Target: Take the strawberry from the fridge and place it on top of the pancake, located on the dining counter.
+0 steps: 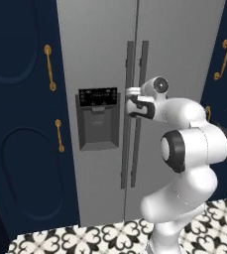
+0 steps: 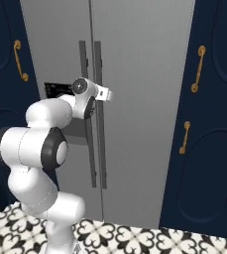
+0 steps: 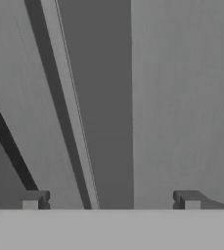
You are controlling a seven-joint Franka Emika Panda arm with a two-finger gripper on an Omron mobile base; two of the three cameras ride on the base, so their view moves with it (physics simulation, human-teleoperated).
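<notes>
The robot is standing right in front of the fridge [image 1: 135,59], and both grey doors are closed. The strawberry must be inside, behind those doors, so it cannot be picked up yet. A door has to be pulled open first, and that is likely why the arm is reaching out at handle height.

The gripper [image 1: 129,100] is sitting up against the two long handle bars in the middle of the fridge. In the hand view, its two fingertips [image 3: 34,199] are spread wide apart, and the right-hand handle [image 3: 96,97] is running up between them. Nothing is being squeezed; the bar is just sitting in the gap. I think the gripper is lined up this way so it can close on that bar and pull.

In the right base view, the gripper [image 2: 106,94] is poking out just past the handles [image 2: 97,114], very close to the door.

The black dispenser panel [image 1: 98,119] is on the left door, beside the hand. Navy cabinets [image 1: 21,124] with brass handles [image 1: 48,67] are standing on both sides of the fridge.

The task is only starting. The next move probably needs a firm grab, then a slow swing outward so the door opens without slipping free.
</notes>
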